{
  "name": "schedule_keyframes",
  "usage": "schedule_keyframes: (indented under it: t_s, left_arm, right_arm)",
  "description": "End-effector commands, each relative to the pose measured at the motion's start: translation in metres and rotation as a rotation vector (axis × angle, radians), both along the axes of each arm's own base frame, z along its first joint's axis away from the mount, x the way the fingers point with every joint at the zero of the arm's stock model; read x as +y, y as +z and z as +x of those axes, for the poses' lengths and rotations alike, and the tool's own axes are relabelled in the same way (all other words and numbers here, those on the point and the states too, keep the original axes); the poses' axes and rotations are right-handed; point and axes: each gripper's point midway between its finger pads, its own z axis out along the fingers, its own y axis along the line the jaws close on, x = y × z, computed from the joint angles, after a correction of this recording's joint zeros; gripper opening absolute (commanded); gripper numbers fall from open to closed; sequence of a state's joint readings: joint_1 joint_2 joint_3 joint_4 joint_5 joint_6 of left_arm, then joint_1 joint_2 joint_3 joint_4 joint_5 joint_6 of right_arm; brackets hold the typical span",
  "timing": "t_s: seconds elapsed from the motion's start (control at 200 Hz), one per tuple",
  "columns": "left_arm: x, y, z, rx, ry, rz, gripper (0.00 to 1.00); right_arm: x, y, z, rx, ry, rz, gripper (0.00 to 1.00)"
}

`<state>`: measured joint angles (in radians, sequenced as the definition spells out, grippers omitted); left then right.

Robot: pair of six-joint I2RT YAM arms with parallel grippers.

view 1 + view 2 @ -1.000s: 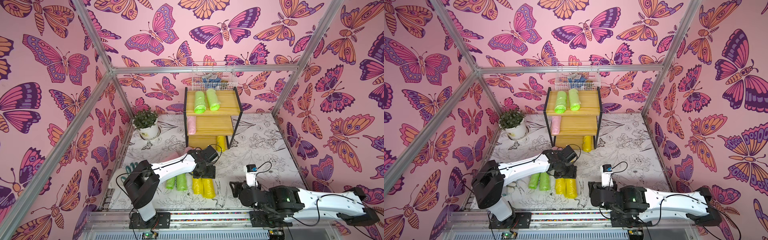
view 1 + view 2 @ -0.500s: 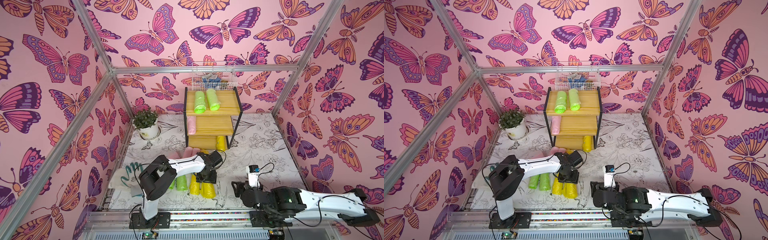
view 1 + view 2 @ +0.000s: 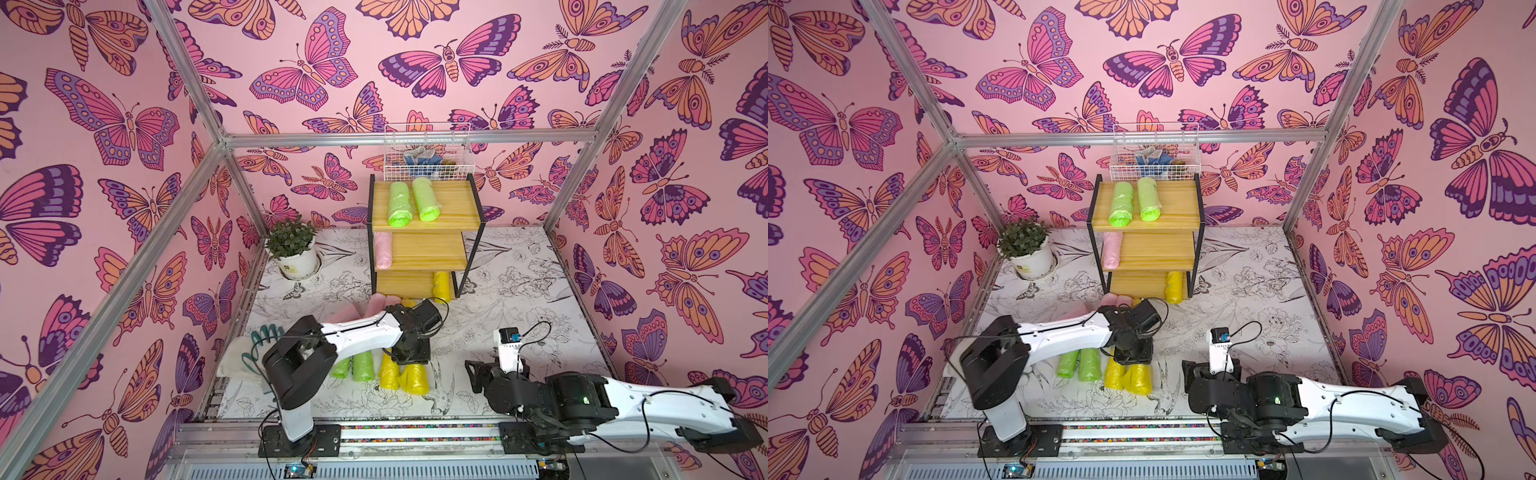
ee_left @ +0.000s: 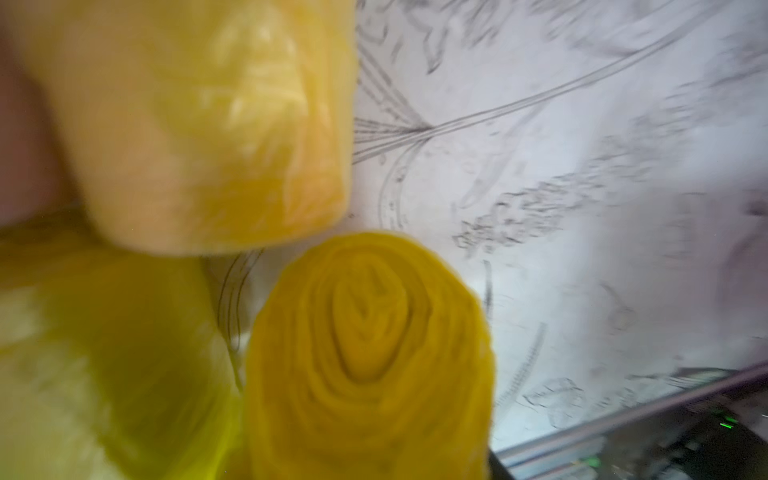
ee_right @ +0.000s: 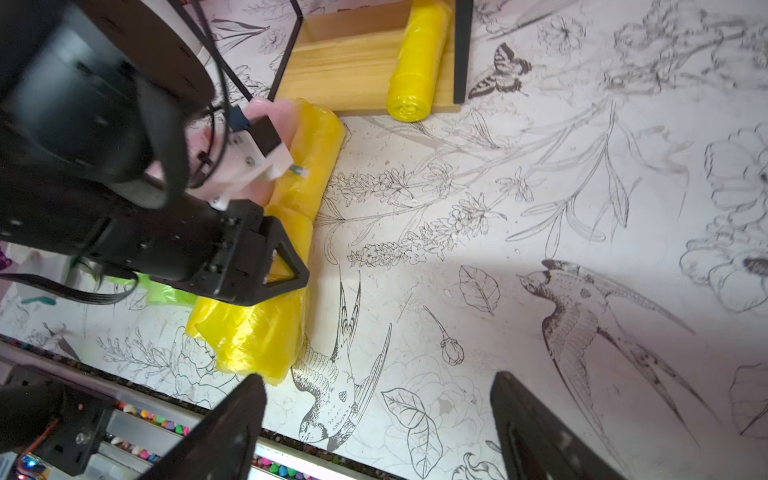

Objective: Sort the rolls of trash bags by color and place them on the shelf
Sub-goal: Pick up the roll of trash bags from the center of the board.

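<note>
Both top views: shelf (image 3: 428, 253) carries two green rolls (image 3: 400, 203), one pink roll (image 3: 383, 249), one yellow roll (image 3: 441, 284); left wrist: three blurred yellow rolls (image 4: 374, 353); right wrist: left gripper (image 5: 270, 276) astride floor yellow roll (image 5: 253, 332) before shelf, clamping undeterminable; right gripper (image 5: 376, 380) jaws apart.

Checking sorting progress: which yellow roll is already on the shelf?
The yellow roll lying alone at the right end of the lowest tier of the shelf. The other yellow rolls lie on the tabletop in front of it.

Left arm (image 3: 357, 330) extended forward, left fingers (image 5: 266, 293) pointed downward, right arm (image 3: 665, 403) folded low, right fingers (image 5: 237, 415) spread wide apart.
</note>
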<state>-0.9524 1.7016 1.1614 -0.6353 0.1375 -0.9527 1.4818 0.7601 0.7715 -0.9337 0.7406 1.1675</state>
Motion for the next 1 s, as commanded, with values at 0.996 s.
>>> schedule_keyframes:
  t_s: [0.996]
  left_arm:
    - [-0.028,0.129,0.027,0.172,0.219,-0.524,0.0]
  right_arm:
    - [0.074,0.052,0.007,-0.372,0.422,-0.264,0.99]
